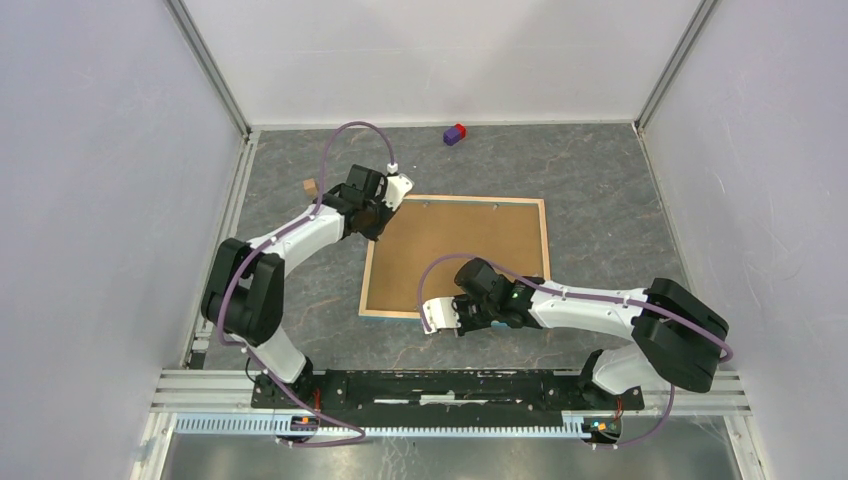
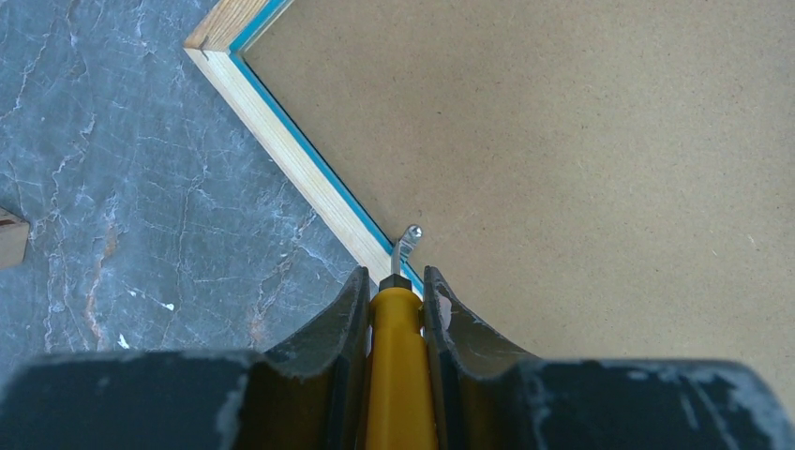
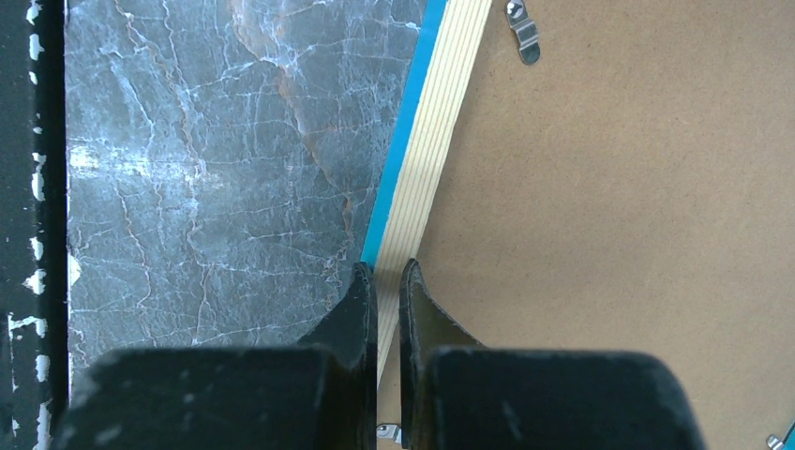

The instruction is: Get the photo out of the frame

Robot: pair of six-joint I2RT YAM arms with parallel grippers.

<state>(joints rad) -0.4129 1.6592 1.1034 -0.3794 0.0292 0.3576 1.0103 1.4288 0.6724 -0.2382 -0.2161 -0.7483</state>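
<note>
At the far left, a small pale wooden block lies on the grey marbled table, apart from the work. The left gripper is clamped on a yellow-handled tool. The tool's dark tip is set at a small metal tab on the left rim of the large rectangular frame. The frame lies face down, brown fibreboard back upward.

The photo is not seen; it is judged to be held beneath that back board. The tab appears bent up off the board. It is best cleared with a short, low push outward, so that the tip is neither dug into the fibreboard nor slipped off the tab.

Further right, at the near edge, the right gripper is closed on nothing, its tips over the light wood rim. Whether they press on it cannot be told. Steady downward pressure is wanted there, so that the frame is not dragged. A flat metal tab beside that rim remains to be turned.
</note>
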